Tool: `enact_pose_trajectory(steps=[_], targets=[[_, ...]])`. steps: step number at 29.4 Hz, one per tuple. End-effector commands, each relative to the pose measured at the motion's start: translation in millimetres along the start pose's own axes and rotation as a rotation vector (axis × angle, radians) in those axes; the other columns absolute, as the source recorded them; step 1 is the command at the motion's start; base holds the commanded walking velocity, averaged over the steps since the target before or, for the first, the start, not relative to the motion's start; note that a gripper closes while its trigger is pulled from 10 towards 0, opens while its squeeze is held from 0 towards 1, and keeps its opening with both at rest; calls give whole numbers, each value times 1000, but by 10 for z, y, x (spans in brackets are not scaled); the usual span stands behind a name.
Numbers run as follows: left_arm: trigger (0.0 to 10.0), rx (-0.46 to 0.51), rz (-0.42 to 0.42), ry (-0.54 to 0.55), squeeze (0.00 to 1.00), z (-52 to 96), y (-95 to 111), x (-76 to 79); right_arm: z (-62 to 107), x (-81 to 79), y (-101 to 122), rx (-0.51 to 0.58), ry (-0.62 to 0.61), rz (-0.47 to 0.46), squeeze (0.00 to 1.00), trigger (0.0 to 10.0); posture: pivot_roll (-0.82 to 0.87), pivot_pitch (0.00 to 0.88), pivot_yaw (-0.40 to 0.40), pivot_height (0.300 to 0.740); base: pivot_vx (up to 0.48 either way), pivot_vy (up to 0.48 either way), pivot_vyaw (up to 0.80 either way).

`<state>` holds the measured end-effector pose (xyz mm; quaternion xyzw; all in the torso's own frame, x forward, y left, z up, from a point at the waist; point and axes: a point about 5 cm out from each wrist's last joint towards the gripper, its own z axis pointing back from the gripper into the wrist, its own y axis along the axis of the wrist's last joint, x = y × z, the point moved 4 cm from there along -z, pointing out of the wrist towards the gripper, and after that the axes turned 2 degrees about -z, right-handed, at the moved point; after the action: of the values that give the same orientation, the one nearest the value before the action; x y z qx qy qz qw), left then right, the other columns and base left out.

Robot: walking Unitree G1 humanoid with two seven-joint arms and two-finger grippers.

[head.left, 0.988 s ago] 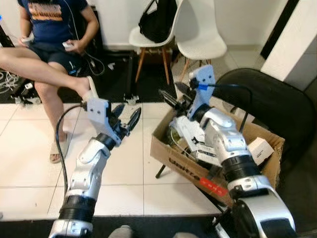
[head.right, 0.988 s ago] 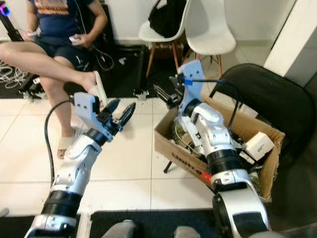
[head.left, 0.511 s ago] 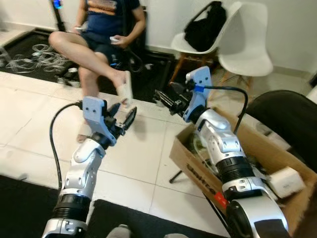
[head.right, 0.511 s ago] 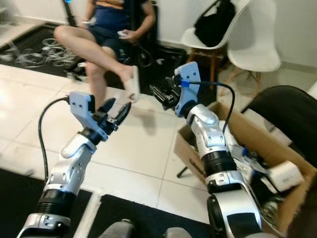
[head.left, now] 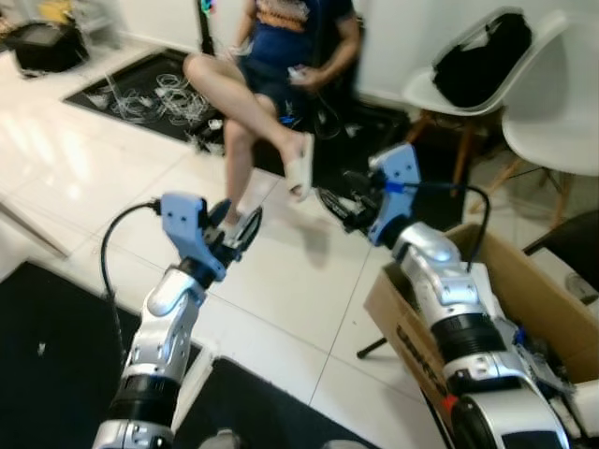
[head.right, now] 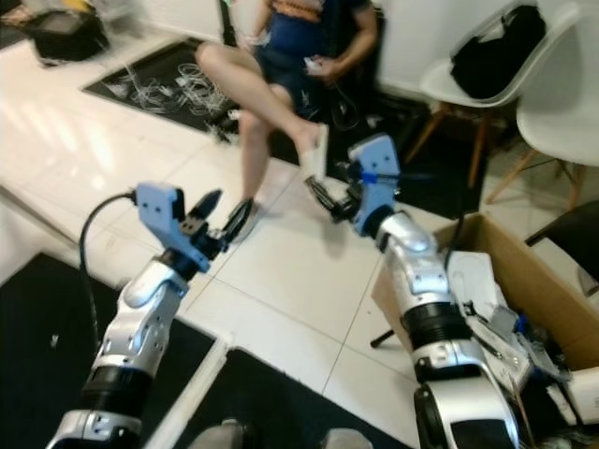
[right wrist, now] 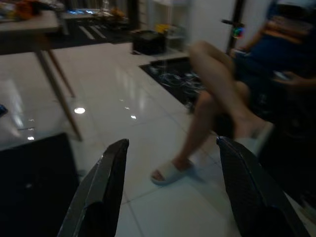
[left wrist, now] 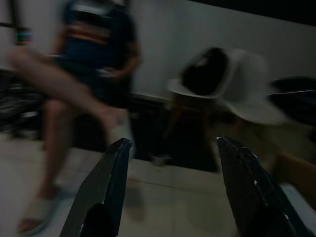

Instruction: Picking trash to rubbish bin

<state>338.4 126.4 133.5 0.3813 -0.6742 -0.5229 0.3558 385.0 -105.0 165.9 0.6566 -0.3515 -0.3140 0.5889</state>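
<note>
Both jaws are spread, nothing gripped: left gripper [head.left: 234,227] and right gripper [head.left: 343,200] are raised over white floor tiles [head.left: 299,271]; cardboard box [head.left: 412,329] of trash sits at right, its lettering unreadable; seated person [head.left: 281,65] is seen beyond.

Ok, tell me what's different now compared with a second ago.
The head camera has swung to the robot's left: the cardboard box has slid toward the right edge of the view, the seated person now sits near the middle, and more white floor shows. That is camera motion, not the things moving. The left gripper and right gripper stay raised, open and empty.
</note>
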Motion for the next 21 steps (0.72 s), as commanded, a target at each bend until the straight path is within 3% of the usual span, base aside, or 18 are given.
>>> enact_pose_trajectory(steps=[1, 7, 8, 14, 21], targets=[[10000, 1, -12, -7, 0, 17, -11, 34, 34, 12, 13, 13, -3, 4, 0, 10000, -68, 0, -45, 740, 0, 0, 788], [10000, 7, 2, 7, 0, 131, -35, 37, 160, 46, -56, 23, -44, -26, 0, 10000, -64, 0, -43, 740, 0, 0, 788], [10000, 13, 43, 41, 0, 225, -61, 18, 227, 68, -65, 34, -71, -32, 0, 10000, -65, 0, -41, 740, 0, 0, 788], [10000, 21, 95, 99, 0, 375, -115, -1, 435, 94, -137, 22, -105, -43, 0, 10000, -68, 0, -38, 740, 0, 0, 789], [10000, 23, 126, 115, 0, 425, -156, 29, 463, 128, -150, 10, -106, -42, 0, 10000, -95, 0, -45, 740, 0, 0, 777]])
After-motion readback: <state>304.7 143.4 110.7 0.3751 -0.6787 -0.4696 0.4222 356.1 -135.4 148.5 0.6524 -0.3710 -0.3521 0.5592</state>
